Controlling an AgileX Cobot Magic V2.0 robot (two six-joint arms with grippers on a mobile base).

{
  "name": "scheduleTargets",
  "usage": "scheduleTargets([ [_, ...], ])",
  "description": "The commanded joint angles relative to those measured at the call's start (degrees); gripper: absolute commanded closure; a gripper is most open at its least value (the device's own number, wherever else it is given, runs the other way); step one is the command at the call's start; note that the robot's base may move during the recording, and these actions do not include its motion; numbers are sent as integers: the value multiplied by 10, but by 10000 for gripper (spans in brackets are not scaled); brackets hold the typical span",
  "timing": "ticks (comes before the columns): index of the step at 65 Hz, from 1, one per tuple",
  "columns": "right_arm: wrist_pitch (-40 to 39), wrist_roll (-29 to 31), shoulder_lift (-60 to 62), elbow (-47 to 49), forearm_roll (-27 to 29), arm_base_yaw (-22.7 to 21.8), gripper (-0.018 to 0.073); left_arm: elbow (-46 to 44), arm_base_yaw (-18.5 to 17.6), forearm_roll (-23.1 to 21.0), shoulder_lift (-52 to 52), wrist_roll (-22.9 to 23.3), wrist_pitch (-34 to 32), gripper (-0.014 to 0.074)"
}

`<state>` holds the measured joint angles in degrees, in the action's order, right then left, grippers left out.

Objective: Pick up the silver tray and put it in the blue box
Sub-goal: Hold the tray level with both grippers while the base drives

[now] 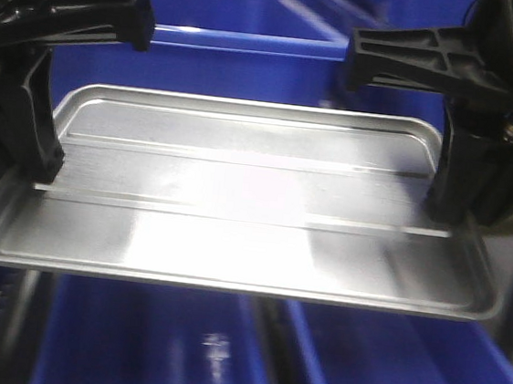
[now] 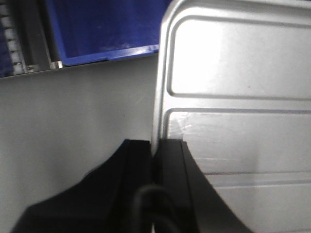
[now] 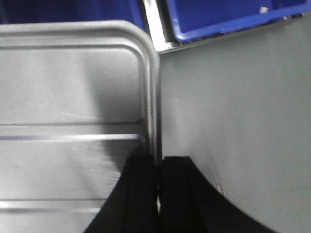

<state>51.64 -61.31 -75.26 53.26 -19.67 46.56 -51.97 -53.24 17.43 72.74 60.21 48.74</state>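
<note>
Tray: left gripper & right gripper each clamped on a side rim. Thin grip, so we risk slip/twist if they desync.

There is one silver tray, with two long ridges across its centre panel. Two black grippers show: the left gripper and the right gripper. The front view shows at least three blue boxes.

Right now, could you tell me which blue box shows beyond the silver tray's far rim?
The wide blue box at the front view's top; the left box and right box show below the silver tray.
</note>
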Motion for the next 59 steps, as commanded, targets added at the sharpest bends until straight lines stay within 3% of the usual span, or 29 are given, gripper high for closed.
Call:
scheduleTargets([
  [1, 4, 3, 18, 14, -27, -3, 489, -15, -3, 17, -16, 6, 1, 700],
  [59, 4, 3, 18, 14, -28, -3, 489, -15, -3, 17, -16, 6, 1, 700],
])
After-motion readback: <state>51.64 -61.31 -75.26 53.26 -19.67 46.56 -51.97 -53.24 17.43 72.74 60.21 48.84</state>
